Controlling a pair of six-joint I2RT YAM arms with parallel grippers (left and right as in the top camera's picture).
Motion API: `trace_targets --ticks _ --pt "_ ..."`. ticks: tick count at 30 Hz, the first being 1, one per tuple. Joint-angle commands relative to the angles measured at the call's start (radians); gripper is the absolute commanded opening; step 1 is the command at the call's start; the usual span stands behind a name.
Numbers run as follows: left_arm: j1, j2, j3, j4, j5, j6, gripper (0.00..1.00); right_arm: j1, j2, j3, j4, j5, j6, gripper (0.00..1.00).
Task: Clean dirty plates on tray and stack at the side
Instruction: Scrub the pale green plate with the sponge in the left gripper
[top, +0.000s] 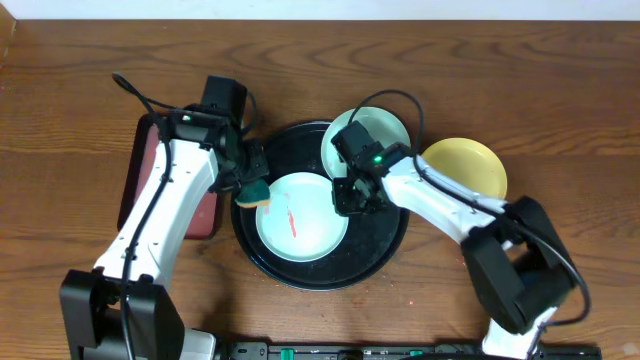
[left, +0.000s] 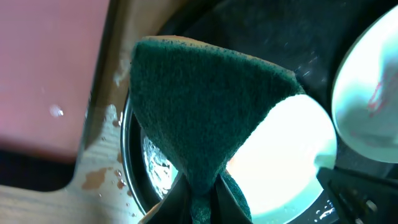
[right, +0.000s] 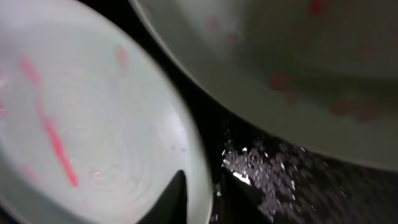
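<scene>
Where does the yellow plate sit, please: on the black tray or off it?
Off it. The yellow plate rests on the wooden table, right of the tray in the overhead view.

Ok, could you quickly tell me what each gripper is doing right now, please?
Left gripper: closed on the green sponge.
Right gripper: fingers straddle the mint plate's rim; grip cannot be told.

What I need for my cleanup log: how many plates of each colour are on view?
Pale mint-blue plates: 2
Yellow plate: 1
Total: 3
</scene>
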Motion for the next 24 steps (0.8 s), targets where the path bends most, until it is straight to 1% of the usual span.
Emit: trace_targets --ticks 1,4,5,9,12,16,21,24 --pt "-0.003 0.0 -0.018 0.006 0.003 -0.064 0.08 -0.005 0.023 -0.007 0.004 -0.03 -0.006 0.09" --pt "-0.005 0.0 -0.031 0.013 0.003 -0.068 0.07 -0.005 0.026 -0.007 0.005 -0.029 -0.006 0.02" --pt "-0.008 0.0 -0.036 0.016 0.003 -0.076 0.07 -0.004 0.027 -0.007 0.006 -0.029 -0.006 0.01" --pt "-0.042 0.0 -0.087 0.06 0.006 -0.123 0.07 -0.004 0.03 -0.007 0.007 -0.029 -0.006 0.01" --pt "-0.086 0.002 -0.144 0.116 0.006 -0.137 0.08 -0.004 0.03 -0.007 0.009 -0.029 -0.006 0.01" --pt "-0.141 0.011 -0.224 0.198 0.006 -0.189 0.08 -0.005 0.03 -0.007 0.008 -0.029 -0.006 0.01" --pt "-0.2 0.048 -0.315 0.303 0.006 -0.221 0.07 -0.005 0.03 -0.007 0.008 -0.03 -0.006 0.01" --pt "-0.221 0.085 -0.34 0.328 0.006 -0.236 0.07 -0.005 0.03 -0.007 0.008 -0.03 -0.006 0.01"
